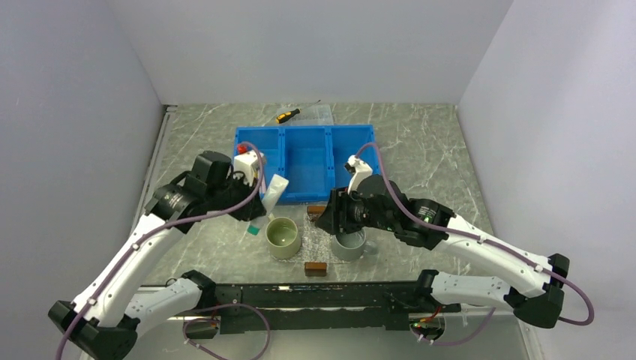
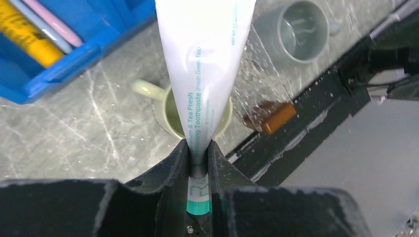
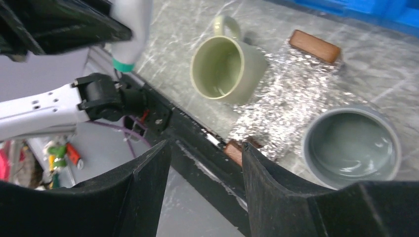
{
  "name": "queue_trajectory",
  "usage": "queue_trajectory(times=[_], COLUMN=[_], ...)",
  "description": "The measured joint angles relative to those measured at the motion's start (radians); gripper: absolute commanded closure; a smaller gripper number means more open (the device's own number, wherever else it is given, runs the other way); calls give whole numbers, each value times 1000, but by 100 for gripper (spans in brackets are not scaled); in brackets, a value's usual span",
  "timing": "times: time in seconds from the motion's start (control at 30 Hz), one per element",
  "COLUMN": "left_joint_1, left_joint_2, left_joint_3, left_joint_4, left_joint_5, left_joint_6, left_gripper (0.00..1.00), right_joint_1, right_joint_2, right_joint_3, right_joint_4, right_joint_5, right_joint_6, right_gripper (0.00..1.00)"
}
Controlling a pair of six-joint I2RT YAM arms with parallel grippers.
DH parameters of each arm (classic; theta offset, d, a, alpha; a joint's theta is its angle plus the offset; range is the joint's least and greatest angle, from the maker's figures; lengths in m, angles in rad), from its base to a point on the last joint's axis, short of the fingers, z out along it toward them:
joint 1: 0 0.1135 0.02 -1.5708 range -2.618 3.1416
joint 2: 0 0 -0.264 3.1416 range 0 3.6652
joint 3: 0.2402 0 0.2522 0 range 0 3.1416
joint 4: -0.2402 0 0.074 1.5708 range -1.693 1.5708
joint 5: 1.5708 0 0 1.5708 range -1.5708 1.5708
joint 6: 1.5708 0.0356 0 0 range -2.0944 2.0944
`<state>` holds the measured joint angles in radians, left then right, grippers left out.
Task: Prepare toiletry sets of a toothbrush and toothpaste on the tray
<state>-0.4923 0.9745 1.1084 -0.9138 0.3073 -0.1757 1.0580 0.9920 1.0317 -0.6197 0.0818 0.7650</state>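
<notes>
While the left gripper (image 2: 199,150) pinches the white flat toothpaste tube (image 2: 205,54) by its cap end near a pale green mug (image 2: 170,116), the right gripper (image 3: 206,158) hangs parted — empty.

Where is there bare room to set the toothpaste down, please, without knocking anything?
The tray between the green mug and the grey mug looks bare, but it is tight, with a mug close on each side. Wider bare tabletop lies to the right of the blue bin and to its left.
</notes>
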Motion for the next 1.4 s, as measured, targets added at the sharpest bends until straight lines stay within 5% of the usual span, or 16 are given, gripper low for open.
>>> queue_trajectory(times=[0.63,1.0,1.4], left_joint_1=[-317,-413,-456], left_joint_2=[-114,-166,-168], left_joint_3=[-161,-189,-200], left_joint_4=[-3,33,39], left_joint_5=[30,-18,-67], left_joint_6=[6,2,2], left_gripper=[97,97,97], right_joint_1=[-72,-84,-86], right_joint_2=[121,218,312], right_joint_3=[16,-35,-50], right_joint_4=[180,265,372], right_joint_5=[-311,-416,-537], right_joint_6=[80,159,227], right_gripper=[38,38,58])
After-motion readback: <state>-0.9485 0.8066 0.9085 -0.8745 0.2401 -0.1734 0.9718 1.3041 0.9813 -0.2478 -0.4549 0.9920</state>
